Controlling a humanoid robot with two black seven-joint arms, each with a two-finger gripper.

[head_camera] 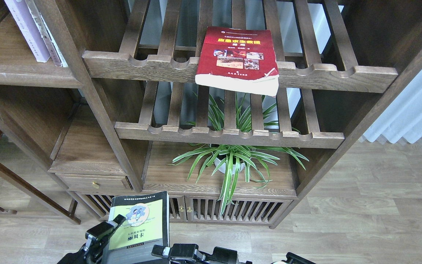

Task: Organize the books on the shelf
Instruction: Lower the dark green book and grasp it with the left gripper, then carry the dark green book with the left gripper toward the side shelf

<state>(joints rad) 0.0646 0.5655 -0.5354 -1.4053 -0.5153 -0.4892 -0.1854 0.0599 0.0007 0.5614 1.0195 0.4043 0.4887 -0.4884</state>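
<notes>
Left gripper (104,234) down at the bottom edge, pinching the black-bordered book (137,229) along its left side, one finger lying over the yellow-green cover. Right gripper (172,251) just beside the book's lower right corner, probably steadying it, but too dark and end-on to tell whether the fingers are spread or pressed together.

Book held cover up, in front of the bookcase, out over the floor (361,205). Looks like a thinnish paperback: light, bendy, glossy cover, so likely to droop or slide if pinched by a corner. Better to grab along the spine edge, close to the middle.

Red book (237,57) lying flat on the upper slatted rack (240,73), front edge hanging over the notched rail. Thick, page block worn and a cover corner curled, so heavier and floppier; best gripped across the overhanging edge with support underneath.

White book with lavender top (26,29) standing upright on the solid shelf (24,73), top left, next to another volume.

Writing: Chinese titles on both covers, yellow on the red one, too small to read reliably. Spider plant (233,161) sitting on the cabinet top lower down.
</notes>
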